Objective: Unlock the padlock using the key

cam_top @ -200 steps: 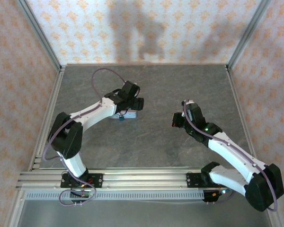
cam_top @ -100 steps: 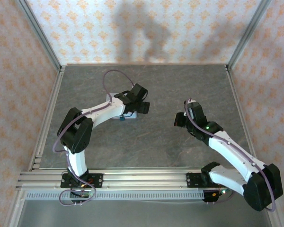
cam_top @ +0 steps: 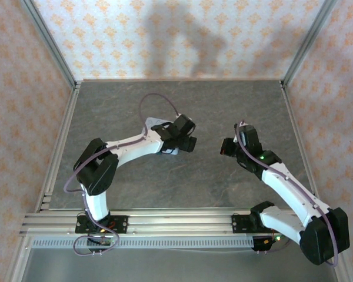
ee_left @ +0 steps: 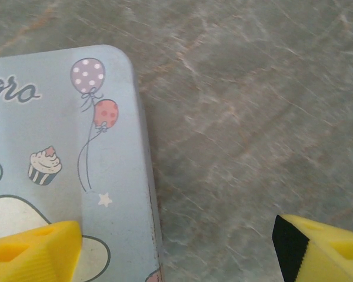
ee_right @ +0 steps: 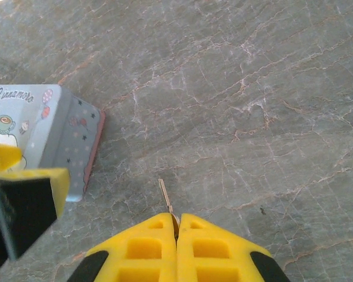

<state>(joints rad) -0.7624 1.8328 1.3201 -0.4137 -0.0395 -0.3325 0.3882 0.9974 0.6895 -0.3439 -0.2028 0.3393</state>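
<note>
Left fingers [ee_left: 35, 247] farther right, over one tin [ee_left: 59, 147] — right fingers [ee_right: 150, 241] on one key [ee_right: 165, 197]

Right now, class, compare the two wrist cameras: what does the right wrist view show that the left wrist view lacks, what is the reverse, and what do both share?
Right wrist, not left wrist: the right gripper shut on the thin key, and the tin seen with its dotted side wall.
Left wrist, not right wrist: the lid corner close up, with a small star, and the wide gap of the open left gripper.
Shared: the pale blue tin, its balloons, the left gripper's yellow fingers and the grey marbled table.
</note>
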